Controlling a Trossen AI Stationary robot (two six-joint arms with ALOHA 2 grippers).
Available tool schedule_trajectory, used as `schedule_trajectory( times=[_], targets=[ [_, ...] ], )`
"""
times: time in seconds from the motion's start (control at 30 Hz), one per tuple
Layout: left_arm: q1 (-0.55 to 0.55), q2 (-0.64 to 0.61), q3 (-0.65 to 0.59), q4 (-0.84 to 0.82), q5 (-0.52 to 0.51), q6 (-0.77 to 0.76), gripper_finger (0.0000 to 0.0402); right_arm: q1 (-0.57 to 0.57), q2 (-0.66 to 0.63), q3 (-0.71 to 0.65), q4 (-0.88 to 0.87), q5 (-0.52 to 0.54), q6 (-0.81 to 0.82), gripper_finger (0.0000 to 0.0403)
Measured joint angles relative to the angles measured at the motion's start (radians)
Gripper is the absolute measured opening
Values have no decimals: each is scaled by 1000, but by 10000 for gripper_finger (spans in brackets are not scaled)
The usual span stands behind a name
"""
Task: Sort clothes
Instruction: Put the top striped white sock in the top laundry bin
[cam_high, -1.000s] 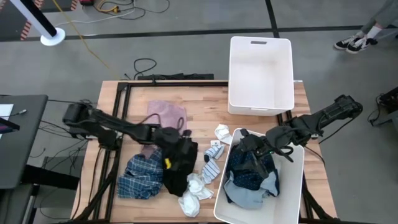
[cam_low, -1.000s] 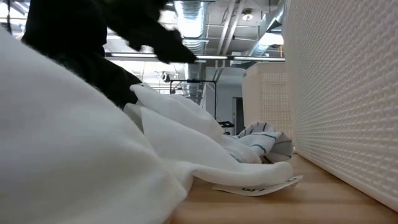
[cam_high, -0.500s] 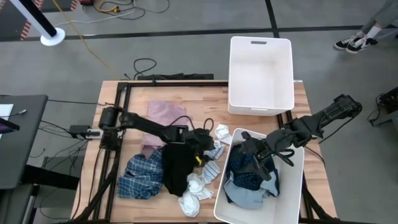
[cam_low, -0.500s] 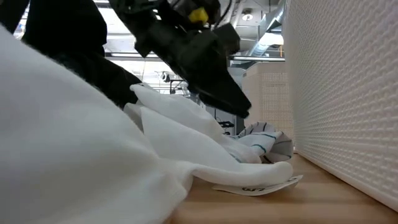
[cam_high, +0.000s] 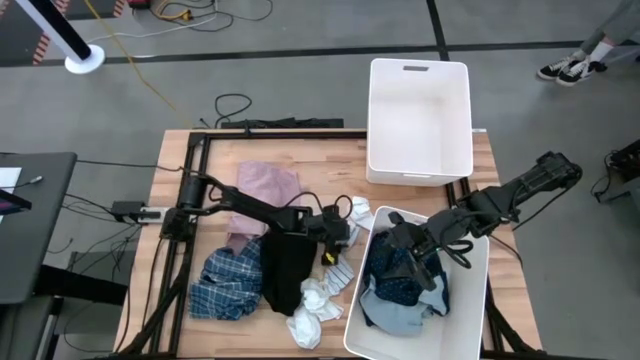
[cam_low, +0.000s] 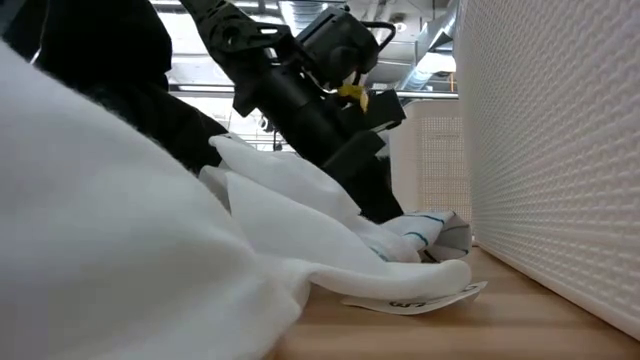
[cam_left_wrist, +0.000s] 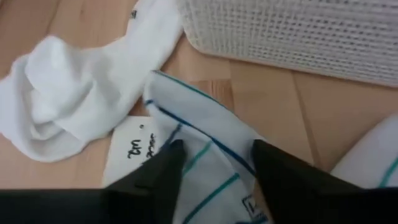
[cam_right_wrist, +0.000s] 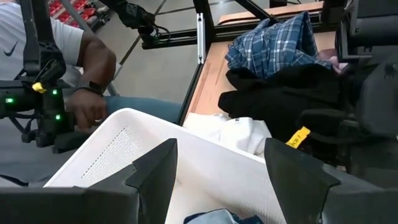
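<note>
Left gripper (cam_left_wrist: 214, 163) down on striped sock (cam_left_wrist: 205, 155), fabric between its part-open fingers, grip unconfirmed. Right gripper (cam_right_wrist: 217, 168) wide apart, empty, above navy garment (cam_high: 398, 280) in bin (cam_high: 470, 300).

Two white plastic bins sit on the surface (cam_high: 200, 160): one (cam_high: 420, 120) holds nothing, the other (cam_high: 470, 300) holds a heap of navy patterned and pale blue fabric (cam_high: 400, 285). Outside the bins lie one pink garment (cam_high: 265, 183), one black garment (cam_high: 283, 275) and one blue plaid shirt (cam_high: 225, 283). The small socks (cam_high: 318, 300) form a loose cluster of white and striped pieces; their exact number cannot be told. Two arms reach in, each with one tool
</note>
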Motion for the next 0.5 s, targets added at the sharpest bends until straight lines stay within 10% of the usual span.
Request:
schedule_trajectory(
  times=[0.23, 0.5],
  targets=[
    [-5, -13, -1, -54, 16, 50, 14, 0, 0, 0, 1, 1, 7, 260],
    [-6, -106, -1, -129, -9, 87, 3, 0, 0, 0, 5, 3, 8, 260]
  ],
)
